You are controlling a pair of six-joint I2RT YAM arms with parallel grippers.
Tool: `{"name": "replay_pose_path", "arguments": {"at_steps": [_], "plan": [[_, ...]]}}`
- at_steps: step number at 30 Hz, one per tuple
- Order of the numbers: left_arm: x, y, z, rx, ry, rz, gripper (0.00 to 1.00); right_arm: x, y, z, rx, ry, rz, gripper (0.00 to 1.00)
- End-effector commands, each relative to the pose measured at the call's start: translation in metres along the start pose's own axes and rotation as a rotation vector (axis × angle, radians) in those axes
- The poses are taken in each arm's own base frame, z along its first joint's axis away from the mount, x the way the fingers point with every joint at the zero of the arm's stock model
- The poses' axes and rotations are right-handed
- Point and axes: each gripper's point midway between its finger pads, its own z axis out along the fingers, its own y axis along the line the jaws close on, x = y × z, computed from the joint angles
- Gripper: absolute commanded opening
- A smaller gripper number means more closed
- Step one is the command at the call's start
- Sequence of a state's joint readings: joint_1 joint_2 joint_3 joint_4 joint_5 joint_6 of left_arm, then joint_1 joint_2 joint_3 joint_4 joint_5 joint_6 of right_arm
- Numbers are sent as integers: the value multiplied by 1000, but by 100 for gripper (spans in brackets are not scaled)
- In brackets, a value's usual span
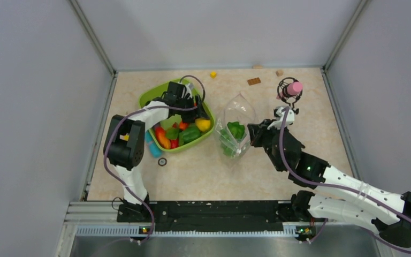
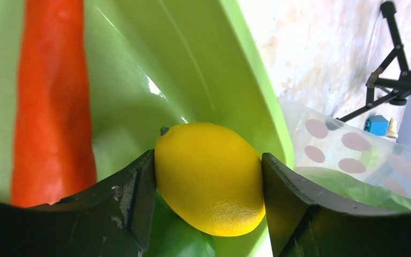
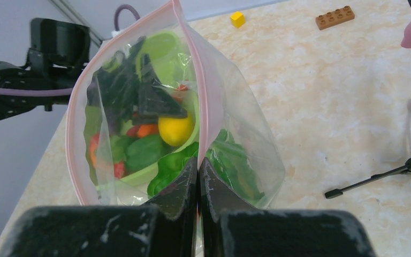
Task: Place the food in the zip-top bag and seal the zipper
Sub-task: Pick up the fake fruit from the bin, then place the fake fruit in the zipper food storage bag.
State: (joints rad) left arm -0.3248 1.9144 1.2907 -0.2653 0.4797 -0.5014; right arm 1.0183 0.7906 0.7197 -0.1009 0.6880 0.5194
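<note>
My left gripper (image 1: 195, 113) reaches into the lime-green tray (image 1: 151, 97). Its jaws press on both sides of the yellow lemon (image 2: 208, 176), which sits low against the tray wall (image 2: 208, 64). An orange carrot (image 2: 53, 101) lies to its left. Red, orange and green toy food (image 1: 174, 135) fills the tray. My right gripper (image 3: 198, 166) is shut on the edge of the clear zip-top bag (image 1: 235, 120) and holds it upright just right of the tray. The pink zipper (image 3: 195, 69) loops round the open mouth. Green food (image 3: 233, 163) lies inside the bag.
A black tripod with a pink head (image 1: 290, 89) stands behind the bag at the right. A brown block (image 1: 253, 81) and a yellow block (image 1: 213, 74) lie near the back wall. A blue block (image 1: 154, 148) and a small black ring (image 1: 162, 161) lie in front of the tray.
</note>
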Motion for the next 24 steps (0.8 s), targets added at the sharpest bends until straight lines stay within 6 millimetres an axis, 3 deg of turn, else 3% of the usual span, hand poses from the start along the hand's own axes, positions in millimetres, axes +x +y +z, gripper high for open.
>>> {"name": "replay_pose_path", "arguments": {"at_steps": [1, 7, 11, 16, 20, 24], "plan": [[-38, -30, -55, -42, -185, 62, 11, -7, 0, -2, -1, -20, 20, 0], [-63, -55, -121, -87, -380, 105, 9, -4, 6, -1, -27, 2, 7, 0], [-60, -103, -168, 48, -476, 189, 9, -1, 9, 0, -40, 17, 1, 0], [-21, -191, -224, 317, -541, 420, 13, 1, 15, 1, -62, 34, -2, 0], [20, -251, -243, 460, -557, 605, 16, 2, 21, -1, -93, 46, 3, 0], [45, -284, -244, 555, -511, 693, 16, 2, 26, -3, -120, 54, 13, 0]]}}
